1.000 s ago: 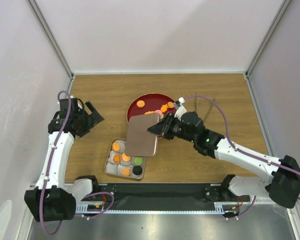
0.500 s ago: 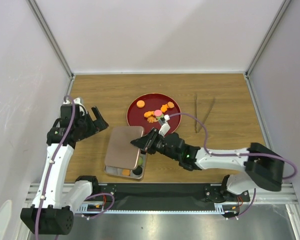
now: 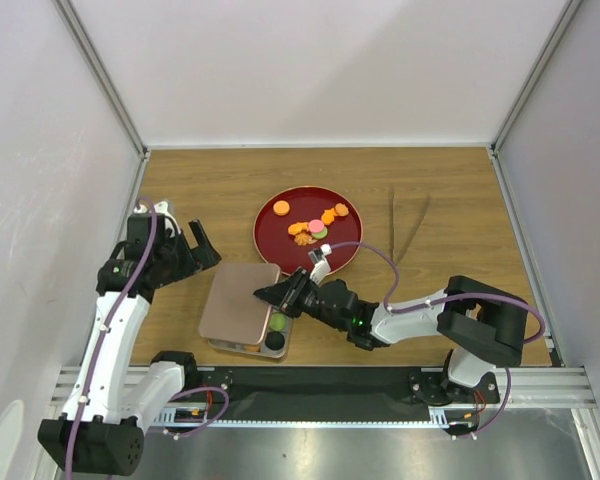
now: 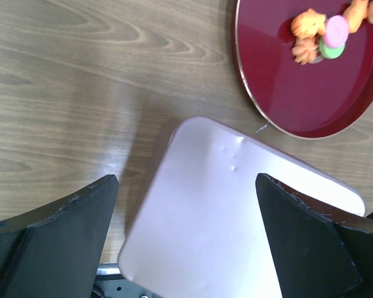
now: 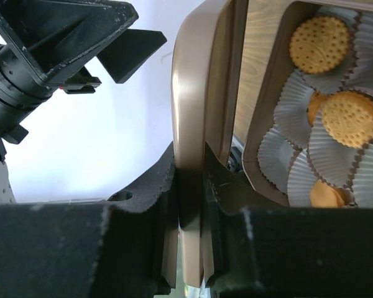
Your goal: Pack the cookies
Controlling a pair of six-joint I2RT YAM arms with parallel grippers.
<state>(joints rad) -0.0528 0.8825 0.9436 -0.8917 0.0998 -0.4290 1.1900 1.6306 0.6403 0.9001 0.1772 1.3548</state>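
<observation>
1. The right gripper (image 3: 282,292), clenched on the lid (image 3: 238,302) at its right edge, has carried it leftward from beside the plate (image 3: 278,228) over the tin (image 3: 280,352), near the table's (image 3: 450,180) near edge.
2. Most packed cookies (image 5: 320,43) are now covered; the lid looks unseated.
3. The left gripper (image 3: 190,243), jaws spread, has come beside the lid's left edge.
4. Cookies remain on the plate; closing seems premature.

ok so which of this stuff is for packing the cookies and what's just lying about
For the job: cookies on the red plate, tin, lid gripped by the right gripper.
Lying about: thin tongs on the table, right of the plate.
</observation>
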